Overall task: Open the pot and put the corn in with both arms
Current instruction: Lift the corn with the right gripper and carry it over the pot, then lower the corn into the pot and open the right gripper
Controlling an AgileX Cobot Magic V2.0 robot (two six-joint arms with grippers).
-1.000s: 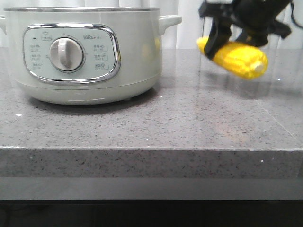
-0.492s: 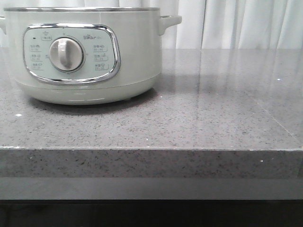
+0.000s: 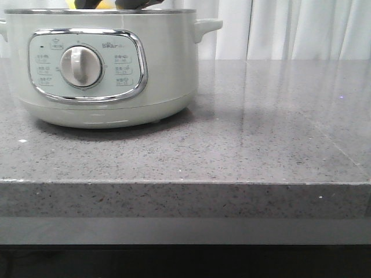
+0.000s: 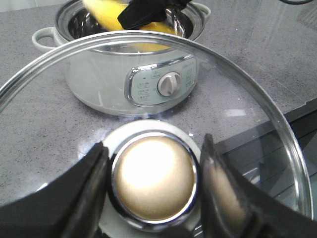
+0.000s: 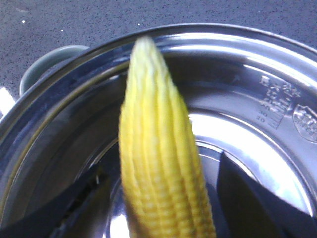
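Observation:
The pot (image 3: 110,87) stands open at the table's left; its steel inside shows in the right wrist view (image 5: 277,54). My left gripper (image 4: 153,183) is shut on the gold knob (image 4: 153,171) of the glass lid (image 4: 277,114) and holds it up in front of the pot (image 4: 124,79). My right gripper (image 5: 163,198) is over the pot's mouth. The corn (image 5: 158,163) lies between its fingers, blurred, with a gap on each side. Corn (image 3: 104,4) and right gripper (image 3: 136,3) only peek above the rim in the front view.
The grey speckled countertop (image 3: 261,127) runs right of the pot to its front edge (image 3: 185,182). White curtains (image 3: 290,29) hang behind. The pot's side handle (image 3: 207,26) sticks out to the right.
My right gripper with the corn has moved from right of the pot, out of view, to above the pot's open mouth. The pot has not moved.

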